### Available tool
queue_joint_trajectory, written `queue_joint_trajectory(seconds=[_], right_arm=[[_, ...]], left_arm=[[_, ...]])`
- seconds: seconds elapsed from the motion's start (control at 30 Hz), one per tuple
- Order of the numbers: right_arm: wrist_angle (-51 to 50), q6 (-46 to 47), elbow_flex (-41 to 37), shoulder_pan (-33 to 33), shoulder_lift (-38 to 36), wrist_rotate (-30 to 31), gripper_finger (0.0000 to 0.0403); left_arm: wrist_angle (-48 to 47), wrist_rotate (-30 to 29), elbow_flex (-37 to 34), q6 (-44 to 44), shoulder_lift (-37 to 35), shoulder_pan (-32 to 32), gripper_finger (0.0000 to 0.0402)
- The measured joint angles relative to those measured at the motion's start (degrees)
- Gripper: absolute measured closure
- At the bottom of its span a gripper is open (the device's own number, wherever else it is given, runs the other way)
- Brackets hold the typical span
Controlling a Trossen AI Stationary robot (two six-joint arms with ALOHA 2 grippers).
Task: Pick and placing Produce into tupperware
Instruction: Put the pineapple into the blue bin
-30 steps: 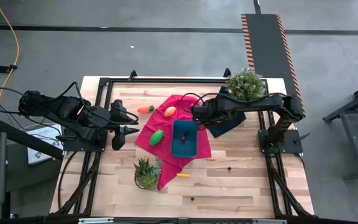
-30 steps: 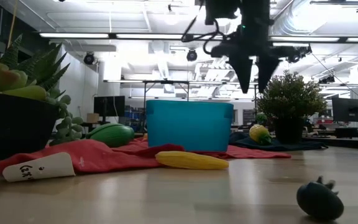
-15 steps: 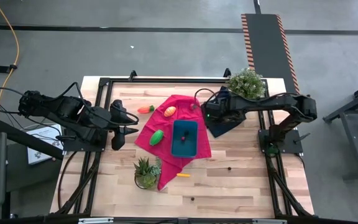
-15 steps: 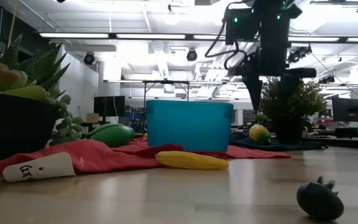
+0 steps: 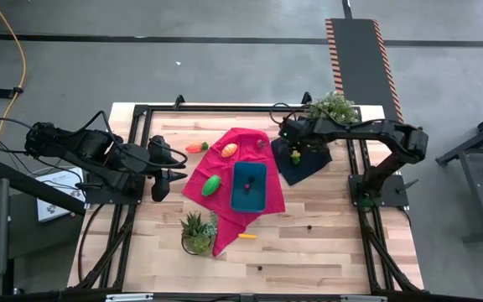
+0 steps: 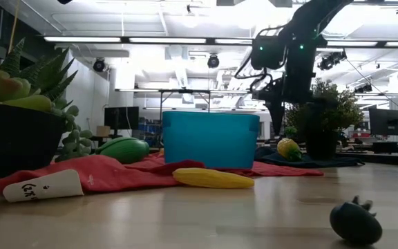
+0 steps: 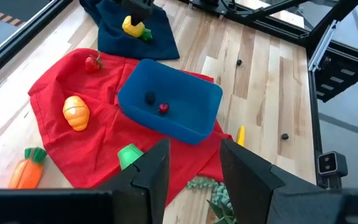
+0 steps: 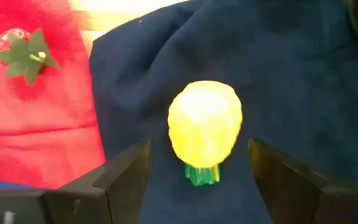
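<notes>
Yellow fruit [image 8: 204, 124] on navy cloth [image 8: 278, 81] btwn R fingers [image 8: 120, 177].

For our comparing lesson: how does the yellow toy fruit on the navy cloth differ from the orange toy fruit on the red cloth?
The yellow fruit lies on the navy cloth; the orange fruit lies on the red cloth. The yellow one shows a green stub; the orange one shows none. The open right claw hovers over the yellow fruit, with no claw near the orange. Both lie outside the tupperware.

From my remote station I see a red cloth [image 5: 225, 172] spread mid-table [image 5: 325, 243] beside a navy cloth [image 5: 309, 164]. Two potted plants [image 5: 197, 232] [image 5: 332, 110] flank them.
</notes>
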Motion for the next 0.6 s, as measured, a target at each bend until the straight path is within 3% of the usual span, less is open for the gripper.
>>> queue_joint_trajectory(seconds=[0.6], right_arm=[[4.33,-4.34,-2.02,-2.23,4.00,-3.23,0.0141]], left_arm=[[-0.40,-0.31,0.00,-0.14,0.02,0.00,0.0273]])
